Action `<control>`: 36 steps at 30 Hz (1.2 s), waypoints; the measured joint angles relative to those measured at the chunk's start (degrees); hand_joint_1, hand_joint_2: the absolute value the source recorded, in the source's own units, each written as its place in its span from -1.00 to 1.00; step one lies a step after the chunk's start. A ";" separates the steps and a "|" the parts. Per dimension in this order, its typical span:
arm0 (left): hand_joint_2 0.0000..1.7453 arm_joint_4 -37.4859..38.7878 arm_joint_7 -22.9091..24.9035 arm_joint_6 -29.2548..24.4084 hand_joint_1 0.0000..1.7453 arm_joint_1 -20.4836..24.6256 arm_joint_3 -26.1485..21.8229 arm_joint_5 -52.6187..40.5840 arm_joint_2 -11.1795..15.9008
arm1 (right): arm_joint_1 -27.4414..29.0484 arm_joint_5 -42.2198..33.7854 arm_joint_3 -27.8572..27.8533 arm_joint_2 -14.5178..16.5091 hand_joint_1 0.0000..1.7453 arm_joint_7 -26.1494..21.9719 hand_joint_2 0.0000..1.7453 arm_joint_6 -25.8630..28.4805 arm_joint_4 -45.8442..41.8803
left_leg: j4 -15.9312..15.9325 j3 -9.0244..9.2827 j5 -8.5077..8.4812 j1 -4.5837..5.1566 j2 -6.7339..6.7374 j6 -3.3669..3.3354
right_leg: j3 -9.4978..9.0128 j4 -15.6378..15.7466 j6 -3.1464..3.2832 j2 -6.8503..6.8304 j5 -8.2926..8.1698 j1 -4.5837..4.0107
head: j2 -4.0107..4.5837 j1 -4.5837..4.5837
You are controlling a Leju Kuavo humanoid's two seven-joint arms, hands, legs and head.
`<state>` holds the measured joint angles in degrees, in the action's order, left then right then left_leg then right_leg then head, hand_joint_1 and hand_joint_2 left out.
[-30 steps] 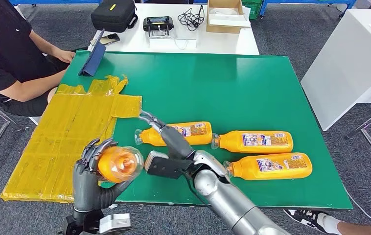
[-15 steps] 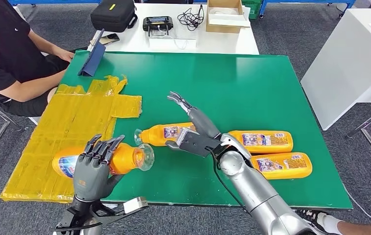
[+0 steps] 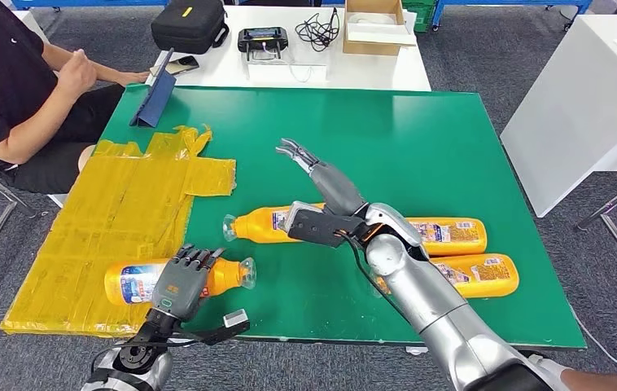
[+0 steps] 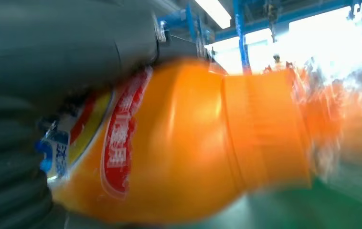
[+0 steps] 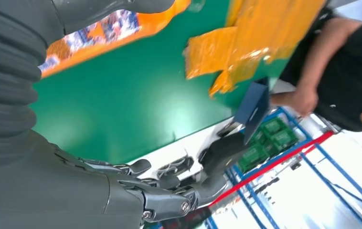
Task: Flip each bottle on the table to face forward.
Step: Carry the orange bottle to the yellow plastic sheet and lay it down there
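The left hand [image 3: 181, 281] has its dark fingers [image 3: 195, 259] wrapped over a smooth orange plastic bottle [image 3: 138, 281], gripping it; the bottle lies on its side, half on the crinkled yellow sheet [image 3: 110, 220], its neck over the flat green surface [image 3: 419, 138]. Three more bottles [image 3: 260, 222] [image 3: 452, 235] [image 3: 480, 275] lie beside the sheet. The right hand [image 3: 313, 175] hovers above them, fingers apart, holding nothing.
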<state>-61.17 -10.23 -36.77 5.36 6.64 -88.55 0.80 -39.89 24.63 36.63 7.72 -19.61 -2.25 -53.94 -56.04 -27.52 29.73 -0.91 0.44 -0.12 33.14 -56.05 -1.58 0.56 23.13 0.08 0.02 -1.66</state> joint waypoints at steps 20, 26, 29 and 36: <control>0.00 12.80 -2.14 1.26 -0.42 7.39 0.08 0.06 2.23 | -4.78 1.42 1.86 0.59 -1.00 1.82 1.00 -3.01 8.27 | 0.02 0.16 -0.03 0.09 -0.38 -0.04 | -0.40 0.02 0.00 -0.35 0.01 0.13 | 0.00 -0.01; -1.00 17.63 -11.10 10.38 -1.00 10.98 0.75 9.69 5.04 | -10.09 7.45 4.86 2.60 -1.00 9.20 1.00 -2.87 20.49 | 0.05 0.60 -0.33 0.08 -0.69 0.10 | -0.89 -0.06 0.03 -0.63 0.00 0.17 | 0.00 0.00; -1.00 17.76 -13.29 12.22 -1.00 10.90 1.10 12.07 6.03 | -11.06 8.02 5.59 3.17 -1.00 10.00 1.00 -3.11 24.17 | 0.05 0.57 -0.40 0.12 -0.77 0.13 | -0.88 -0.08 0.04 -0.68 0.00 0.17 | 0.00 0.01; -1.00 17.74 -15.78 14.06 -1.00 11.01 1.88 16.08 7.09 | -11.64 7.55 5.94 3.38 -1.00 10.02 1.00 -4.15 26.06 | 0.05 0.58 -0.39 0.17 -0.79 0.12 | -0.88 -0.05 0.04 -0.71 -0.01 0.18 | 0.00 0.00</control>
<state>-43.43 -26.01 -22.71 16.37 8.52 -72.48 7.88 -51.53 32.18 42.57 11.09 -9.60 -6.40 -27.88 -55.98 -26.94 29.34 -0.75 -0.36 0.00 32.26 -56.11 -1.54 -0.16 23.12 0.26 0.02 -1.66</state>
